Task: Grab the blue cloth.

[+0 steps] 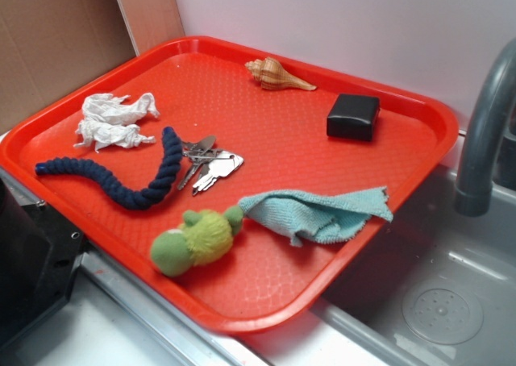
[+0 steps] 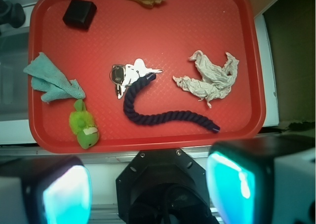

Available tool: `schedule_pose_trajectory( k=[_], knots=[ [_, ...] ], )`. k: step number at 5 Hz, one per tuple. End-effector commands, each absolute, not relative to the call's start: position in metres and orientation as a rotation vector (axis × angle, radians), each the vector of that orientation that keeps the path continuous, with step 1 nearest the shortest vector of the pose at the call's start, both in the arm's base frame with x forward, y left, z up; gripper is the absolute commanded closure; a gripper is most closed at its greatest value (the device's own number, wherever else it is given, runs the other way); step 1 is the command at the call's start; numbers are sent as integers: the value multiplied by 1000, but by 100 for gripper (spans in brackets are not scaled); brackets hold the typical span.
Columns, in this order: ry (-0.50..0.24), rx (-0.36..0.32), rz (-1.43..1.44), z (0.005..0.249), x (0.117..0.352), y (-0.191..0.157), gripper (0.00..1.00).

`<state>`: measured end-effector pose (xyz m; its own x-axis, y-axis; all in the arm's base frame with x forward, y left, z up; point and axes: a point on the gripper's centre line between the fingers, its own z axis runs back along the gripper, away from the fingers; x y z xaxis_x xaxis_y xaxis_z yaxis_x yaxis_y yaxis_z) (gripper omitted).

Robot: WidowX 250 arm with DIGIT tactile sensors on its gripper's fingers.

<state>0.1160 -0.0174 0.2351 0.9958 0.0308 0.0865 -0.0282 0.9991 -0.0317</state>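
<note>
From my wrist camera, left to right on the red tray (image 2: 148, 36): the blue cloth (image 2: 52, 81) lies rumpled at the left rim, touching the green plush toy (image 2: 83, 125), then keys (image 2: 129, 75), navy rope (image 2: 158, 110) and white tissue (image 2: 210, 78). My gripper (image 2: 148, 187) hangs spread wide, well short of the cloth, holding nothing.

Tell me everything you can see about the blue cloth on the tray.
The blue cloth is a small light teal terry washcloth, soft and rumpled, partly folded over itself. It lies flat on the red tray near one edge, one corner reaching the rim. The green plush toy sits right against it. Nothing grips it.
</note>
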Motion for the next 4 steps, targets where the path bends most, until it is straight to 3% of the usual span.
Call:
schedule_pose_trajectory(
  k=[1,2,3,4],
  knots=[
    [-87,-30,30,235,116,-17,0],
    [35,-3,-221,195,166,-56,0],
    [29,-47,-472,165,205,-90,0],
    [11,-102,-723,133,197,-122,0]
  ],
)
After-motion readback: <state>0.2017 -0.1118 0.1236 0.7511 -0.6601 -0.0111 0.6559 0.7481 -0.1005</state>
